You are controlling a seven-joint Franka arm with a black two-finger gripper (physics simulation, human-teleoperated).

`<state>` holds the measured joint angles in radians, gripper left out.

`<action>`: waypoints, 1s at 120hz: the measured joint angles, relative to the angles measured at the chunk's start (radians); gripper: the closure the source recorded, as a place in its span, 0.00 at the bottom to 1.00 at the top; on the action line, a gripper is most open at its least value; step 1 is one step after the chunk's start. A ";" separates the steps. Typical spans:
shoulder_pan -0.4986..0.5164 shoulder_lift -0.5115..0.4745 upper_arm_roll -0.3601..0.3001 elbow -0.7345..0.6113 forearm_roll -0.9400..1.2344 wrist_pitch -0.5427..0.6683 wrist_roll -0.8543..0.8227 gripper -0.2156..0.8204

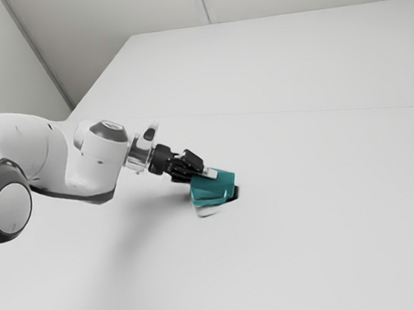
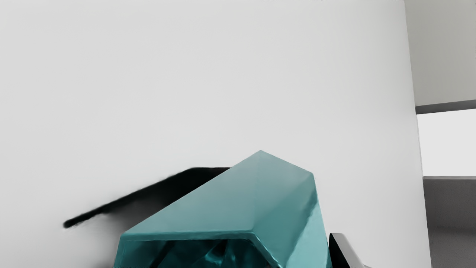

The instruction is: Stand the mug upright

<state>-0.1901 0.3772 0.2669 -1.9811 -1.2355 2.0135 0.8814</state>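
The teal mug (image 1: 212,189) is on its side over the white table, tilted; whether it rests on the surface or is slightly raised I cannot tell. At its upper edge, on the side nearest the arm, is my gripper (image 1: 208,173). The mug (image 2: 230,208) has its open mouth toward my hand in the wrist view, with angular outer walls. Part of my gripper (image 2: 344,251) lies close along one outer wall. The mug's handle cannot be made out, and its interior is mostly dark.
The white tabletop (image 1: 326,216) stretches around the mug, with a dark shadow beside it. A second white surface (image 1: 279,64) lies beyond, toward the back wall. In the wrist view, the table (image 2: 186,82) ends at a straight edge past my gripper.
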 joint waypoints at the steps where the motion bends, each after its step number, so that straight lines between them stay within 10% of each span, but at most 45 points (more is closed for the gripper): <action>1: 0.000 0.000 0.000 0.001 0.000 0.000 0.000 0.82; 47: -0.002 -0.044 0.004 0.083 0.110 -0.019 -0.008 0.94; 120: -0.001 -0.165 0.004 0.168 0.879 -0.129 -0.262 0.96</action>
<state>-0.1910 0.2122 0.2713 -1.8134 -0.3568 1.8846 0.6198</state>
